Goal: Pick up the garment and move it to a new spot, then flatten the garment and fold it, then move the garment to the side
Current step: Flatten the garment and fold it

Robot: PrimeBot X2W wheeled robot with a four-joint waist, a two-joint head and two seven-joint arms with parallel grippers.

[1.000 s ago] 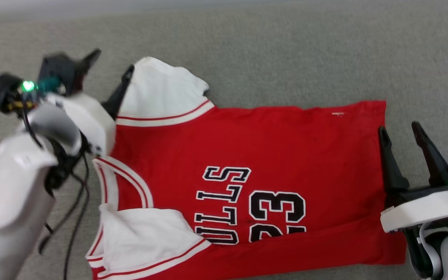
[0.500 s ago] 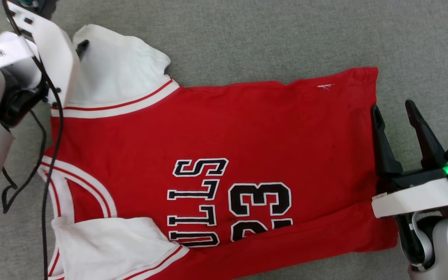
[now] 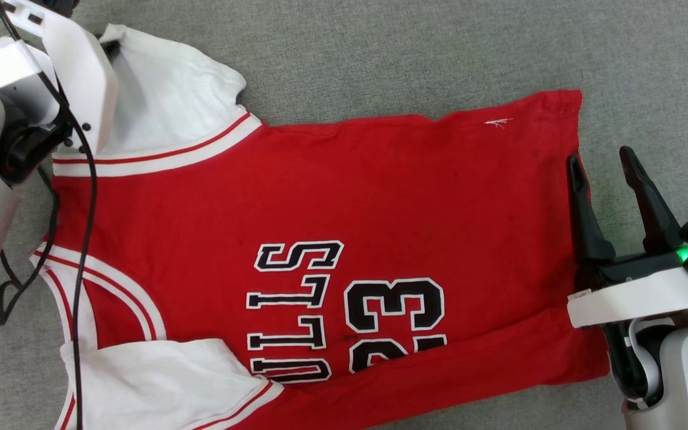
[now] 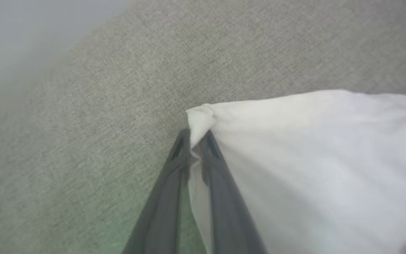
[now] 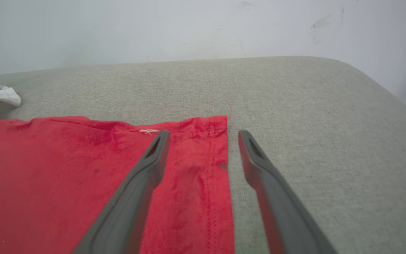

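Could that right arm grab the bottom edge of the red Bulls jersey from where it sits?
Probably yes. The right end effector is open and straddles the jersey's hem, one finger over the red cloth, the other over the grey surface, nothing between.

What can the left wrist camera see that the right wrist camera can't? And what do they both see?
Left wrist view: the left gripper up close, its fingers shut on the corner of a white sleeve.
Right wrist view: the right gripper, fingers open, one over the shirt near its red hem, the other over the grey surface.
Both: the shirt, that sleeve (tiny at the far left of the right wrist view) and the grey surface.
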